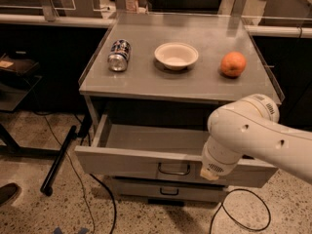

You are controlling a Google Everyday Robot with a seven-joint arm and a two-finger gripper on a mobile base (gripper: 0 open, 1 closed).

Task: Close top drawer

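The top drawer [122, 161] of the grey metal cabinet stands pulled out, and what shows of its inside [151, 138] is bare. Its small dark wire handle [174, 169] sits at the centre of the tall front panel. My white arm [243, 135] reaches in from the right, and its rounded end [214, 167] is against the right part of the drawer front, just right of the handle. My gripper is mostly hidden by the arm, but its fingertips show at the drawer front.
On the cabinet top [195, 77] lie a tipped can [118, 55], a white bowl [176, 55] and an orange [233, 64]. A lower drawer [165, 189] is shut beneath. Black cables [239, 213] and a dark stand leg [58, 160] lie on the speckled floor.
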